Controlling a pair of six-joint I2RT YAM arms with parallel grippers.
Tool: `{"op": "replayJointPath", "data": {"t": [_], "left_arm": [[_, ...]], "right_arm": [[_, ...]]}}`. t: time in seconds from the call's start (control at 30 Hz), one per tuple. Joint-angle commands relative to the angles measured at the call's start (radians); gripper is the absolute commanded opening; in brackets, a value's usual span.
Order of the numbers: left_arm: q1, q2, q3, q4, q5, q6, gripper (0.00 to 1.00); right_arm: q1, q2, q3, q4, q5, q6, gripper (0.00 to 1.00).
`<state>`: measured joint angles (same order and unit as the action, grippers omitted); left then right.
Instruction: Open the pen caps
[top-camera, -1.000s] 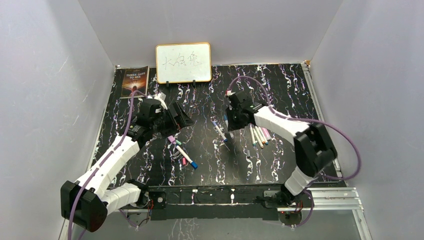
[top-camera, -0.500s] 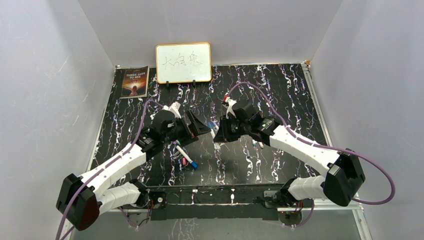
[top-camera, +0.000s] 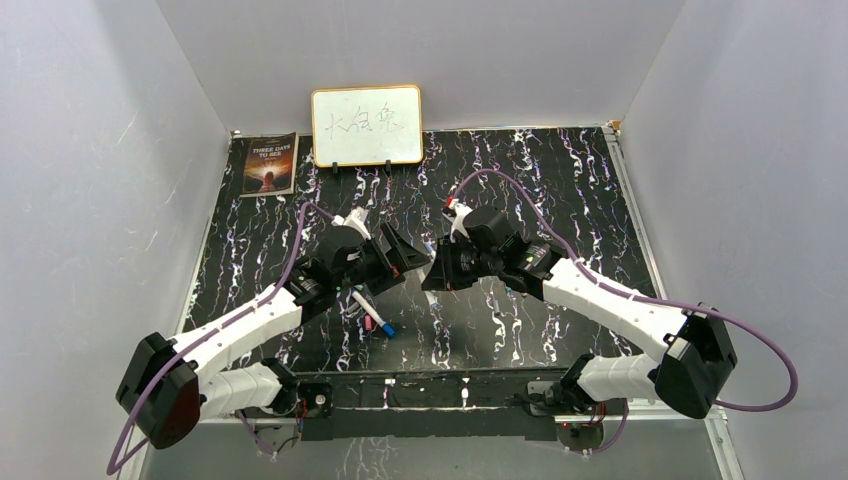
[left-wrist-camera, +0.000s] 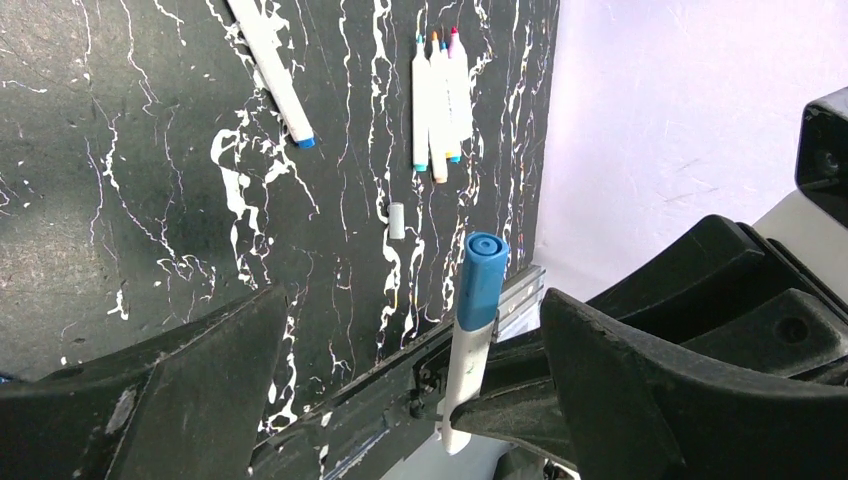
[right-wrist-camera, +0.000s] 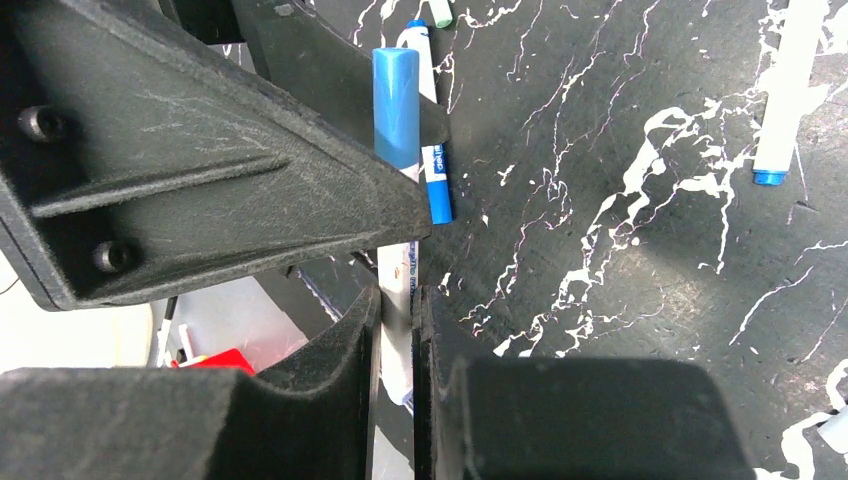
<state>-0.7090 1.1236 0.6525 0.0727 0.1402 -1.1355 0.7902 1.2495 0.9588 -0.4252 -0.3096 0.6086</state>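
Where the two arms meet over the black, white-veined table (top-camera: 560, 170), a slim white-barrelled marker with a blue end (top-camera: 371, 311) lies flat at seven o'clock of the left gripper (top-camera: 408, 265), near it but apart. At four o'clock of the right gripper (top-camera: 429, 275), four more white markers with coloured tips (left-wrist-camera: 440, 100) lie side by side, mostly hidden under the right arm in the top view. A small pale loose cap (left-wrist-camera: 397, 220) rests just beside them.

The right gripper's fingers (right-wrist-camera: 355, 345) are clamped on the white barrel of a held marker (right-wrist-camera: 396, 285). Its blue plastic cap (left-wrist-camera: 484, 280) stands between the left gripper's black fingers (left-wrist-camera: 680, 400), which are spread wide with a gap on either side of the cap. In the right wrist view one left finger crosses in front and hides part of the barrel.
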Motion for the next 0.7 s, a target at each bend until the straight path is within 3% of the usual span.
{"op": "replayJointPath", "data": {"t": [0.0, 0.37, 0.43, 0.5, 0.63, 0.67], "left_arm": [[-0.009, -0.001, 0.015, 0.020, -0.042, -0.005, 0.92], [-0.012, 0.036, 0.025, 0.022, -0.024, 0.001, 0.38], [-0.013, 0.043, 0.026, 0.024, -0.019, 0.003, 0.14], [-0.015, 0.047, 0.026, 0.025, -0.016, 0.001, 0.00], [-0.019, 0.043, 0.025, 0.021, -0.015, -0.003, 0.00], [-0.021, 0.041, 0.025, 0.020, -0.015, -0.005, 0.00]], "right_arm": [[0.010, -0.034, 0.003, 0.053, 0.002, 0.007, 0.00], [0.021, -0.037, -0.028, 0.057, 0.005, 0.006, 0.00], [0.021, -0.037, -0.031, 0.060, 0.007, 0.008, 0.00], [0.023, -0.036, -0.032, 0.064, 0.006, 0.009, 0.00], [0.023, -0.030, -0.034, 0.069, 0.007, 0.009, 0.00], [0.023, -0.029, -0.034, 0.069, 0.010, 0.011, 0.05]]}}
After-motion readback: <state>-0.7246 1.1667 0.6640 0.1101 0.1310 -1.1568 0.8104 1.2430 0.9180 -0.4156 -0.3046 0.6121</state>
